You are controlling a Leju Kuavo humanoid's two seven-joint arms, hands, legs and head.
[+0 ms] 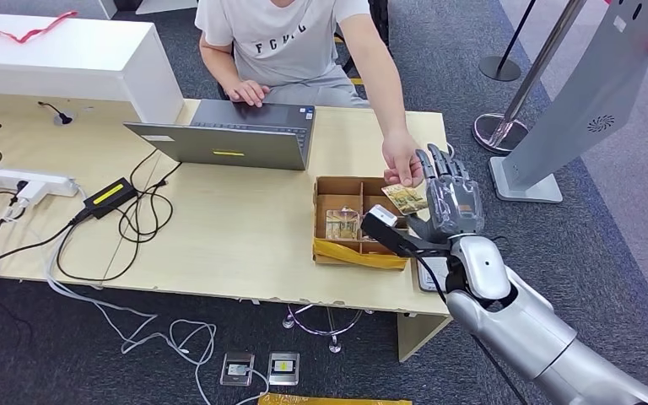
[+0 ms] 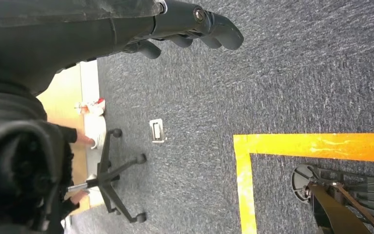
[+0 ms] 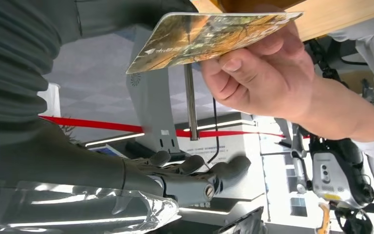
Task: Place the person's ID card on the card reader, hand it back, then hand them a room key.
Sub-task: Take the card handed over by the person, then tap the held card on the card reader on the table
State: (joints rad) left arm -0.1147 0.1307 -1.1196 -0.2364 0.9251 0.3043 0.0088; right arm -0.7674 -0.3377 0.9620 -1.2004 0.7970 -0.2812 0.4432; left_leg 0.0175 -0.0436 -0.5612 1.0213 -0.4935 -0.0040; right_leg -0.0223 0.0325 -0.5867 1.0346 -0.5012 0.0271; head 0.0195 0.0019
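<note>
Right hand (image 1: pixel 451 196), fingers spread and grasping nothing, faces the card (image 1: pixel 405 198) pinched in the person's hand (image 1: pixel 402 160); probably a handover, needing closure on it.

Right arm (image 1: pixel 548 333): glossy silver shell, rounded white wrist segment, thin black cable alongside. Right hand (image 1: pixel 449 192): grey, dark segmented fingers, visible screw at knuckle. Left hand (image 2: pixel 195 27): dark grey, rounded fingertips.

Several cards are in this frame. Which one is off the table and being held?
The patterned card pinched in the person's hand, beside the robot's raised right hand. The other cards lie in the cardboard box on the desk.
</note>
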